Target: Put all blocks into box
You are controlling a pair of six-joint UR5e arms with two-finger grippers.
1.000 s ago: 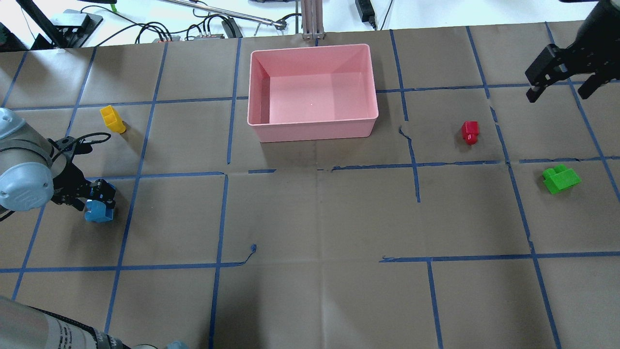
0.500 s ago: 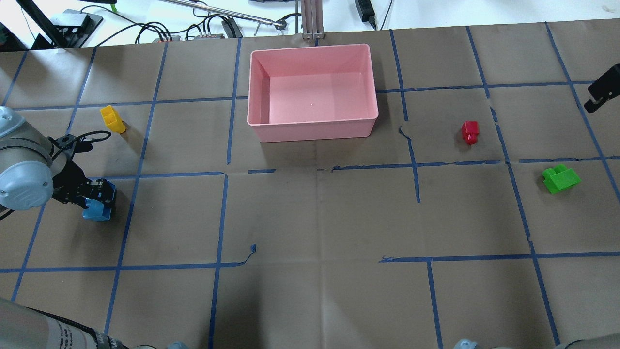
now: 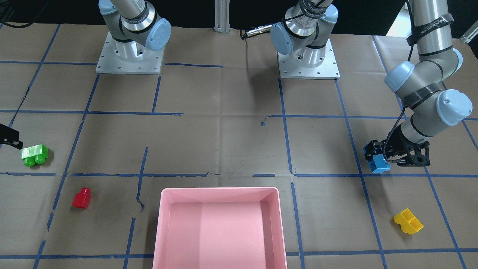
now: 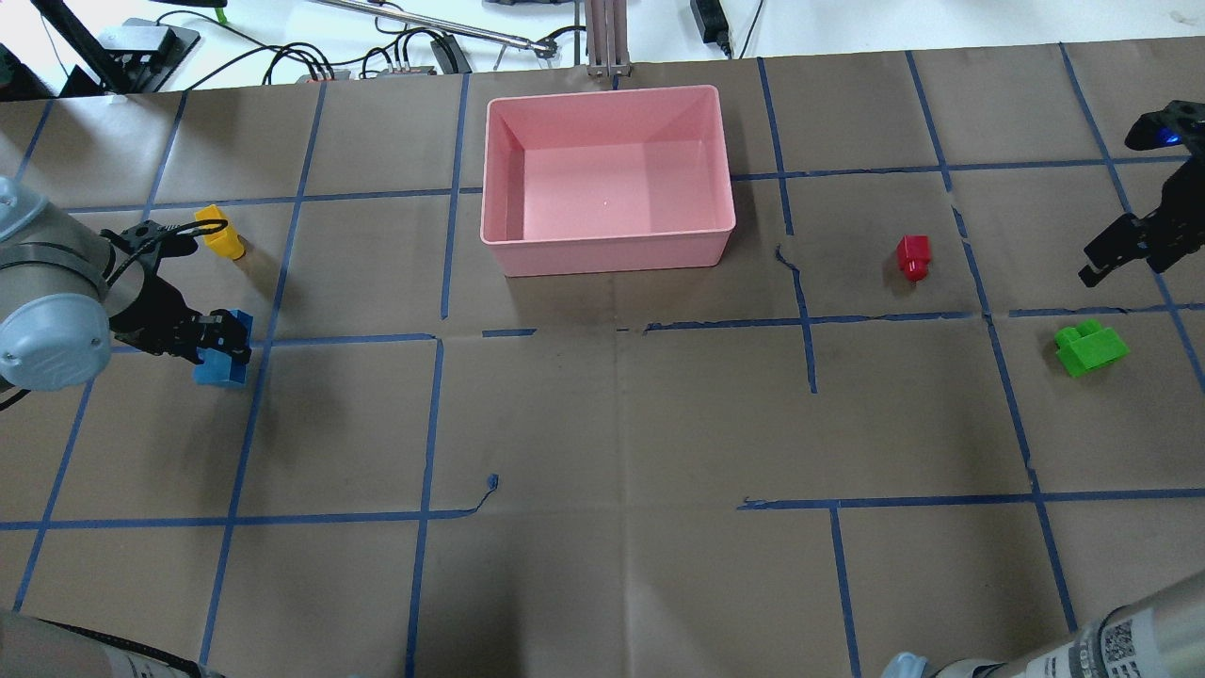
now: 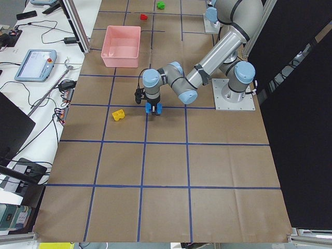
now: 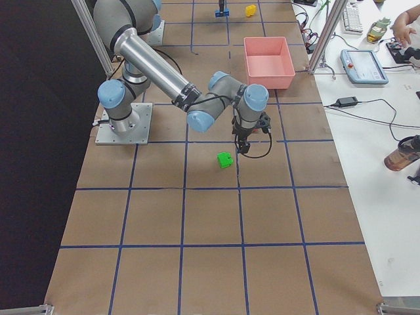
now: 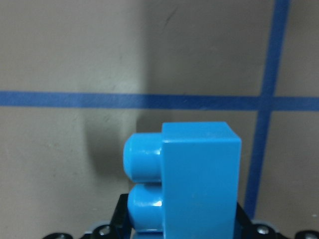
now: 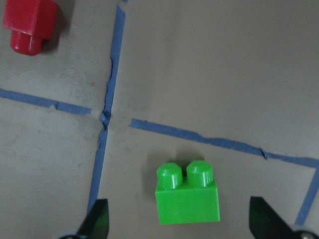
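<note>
My left gripper (image 4: 222,341) is shut on the blue block (image 4: 216,365), holding it just above the paper at the table's left side; the block shows at the lower middle of the left wrist view (image 7: 192,184). The yellow block (image 4: 218,232) lies just beyond it. The pink box (image 4: 607,252) stands empty at the far middle. The red block (image 4: 913,256) and the green block (image 4: 1090,348) lie on the right. My right gripper (image 4: 1125,247) is open and hovers just beyond the green block, which shows between its fingertips (image 8: 99,219) in the right wrist view (image 8: 187,199).
Brown paper with blue tape grid lines covers the table (image 4: 621,471). Cables and a metal post (image 4: 602,38) lie beyond the far edge behind the box. The two arm bases (image 3: 129,56) stand at the robot's side.
My left gripper has carried the blue block away from the robot and slightly toward the box. My right gripper has come in from the far right edge toward the green block.
</note>
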